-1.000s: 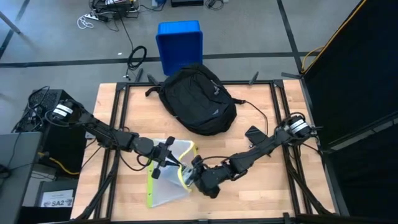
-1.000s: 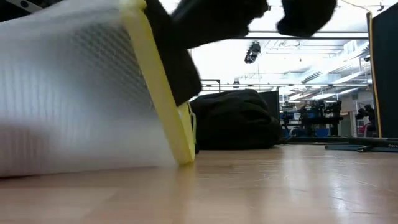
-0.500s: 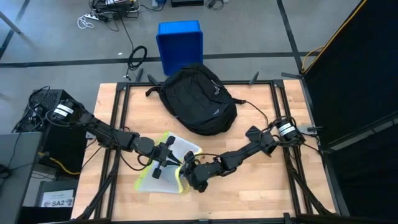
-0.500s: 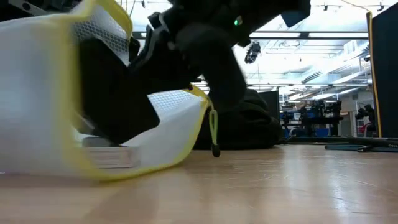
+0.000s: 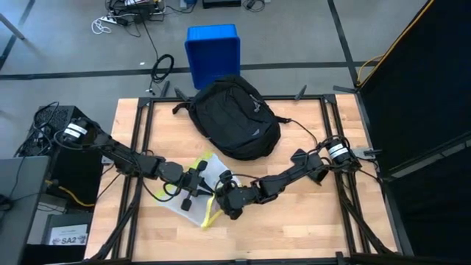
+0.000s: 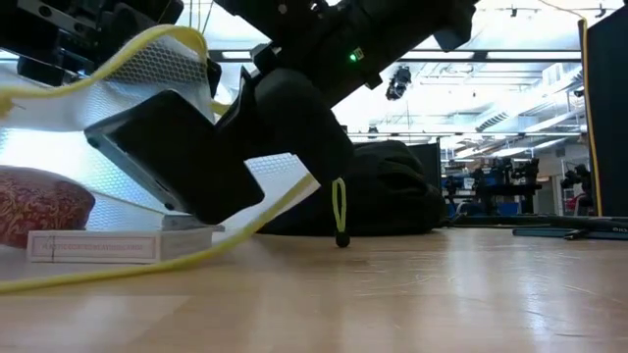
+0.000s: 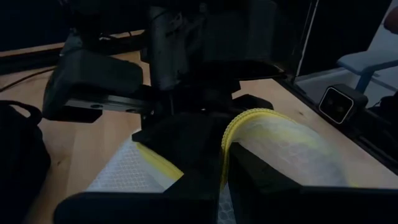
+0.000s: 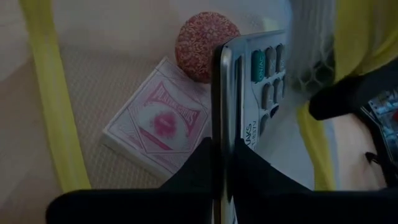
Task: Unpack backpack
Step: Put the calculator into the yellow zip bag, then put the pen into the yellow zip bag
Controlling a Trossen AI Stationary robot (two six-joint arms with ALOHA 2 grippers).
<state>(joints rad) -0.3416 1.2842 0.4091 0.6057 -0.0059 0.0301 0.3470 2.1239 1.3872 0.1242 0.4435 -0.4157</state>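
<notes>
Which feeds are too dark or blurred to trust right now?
Left wrist view: dim and underexposed, only the yellow-edged mesh pouch reads. Low view: backlit by ceiling lights, arms silhouetted. Right wrist view: dim, card box and red ball slightly soft. High view: evenly lit, backpack clear.

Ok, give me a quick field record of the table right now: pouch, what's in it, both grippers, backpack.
pouch: white mesh pouch with yellow trim, on the table in front of the backpack, mouth held open
pouch contents: red speckled ball, pink-backed card box, calculator
left gripper: shut on the pouch's yellow edge
right gripper: inside the pouch, shut on the calculator's edge
backpack: black, lying at the table's far side, untouched
blue bin: on the floor beyond the table
</notes>
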